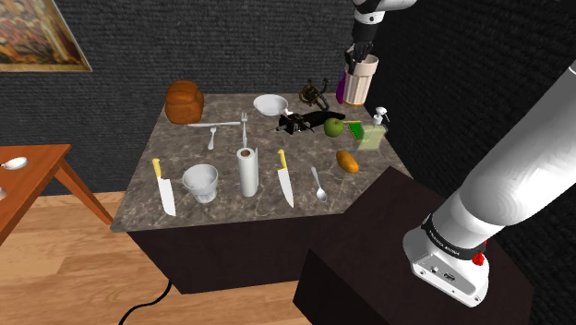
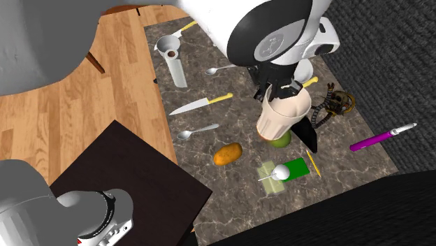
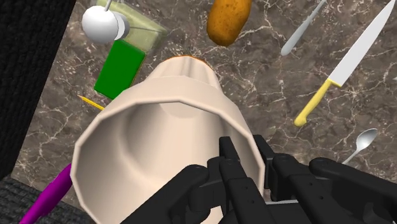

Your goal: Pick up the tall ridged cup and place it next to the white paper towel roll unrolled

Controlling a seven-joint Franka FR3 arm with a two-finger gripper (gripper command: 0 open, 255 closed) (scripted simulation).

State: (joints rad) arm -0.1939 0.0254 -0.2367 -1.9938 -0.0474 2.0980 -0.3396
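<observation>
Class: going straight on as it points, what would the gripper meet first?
The gripper already clasps the cup; beyond it, probably the green apple on the counter, though depth is unclear.

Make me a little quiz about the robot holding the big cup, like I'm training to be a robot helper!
1. True or false: the all-black two-finger gripper is shut on the rim of the tall cream ridged cup.
2. In the shoulder view, what lies just right of the upright white paper towel roll? A) a yellow-handled knife B) a brown loaf C) a purple pen
3. Is the cup standing on the grey marbled tabletop or lifted above it?
Key: 1 true; 2 A; 3 lifted above it.
</observation>
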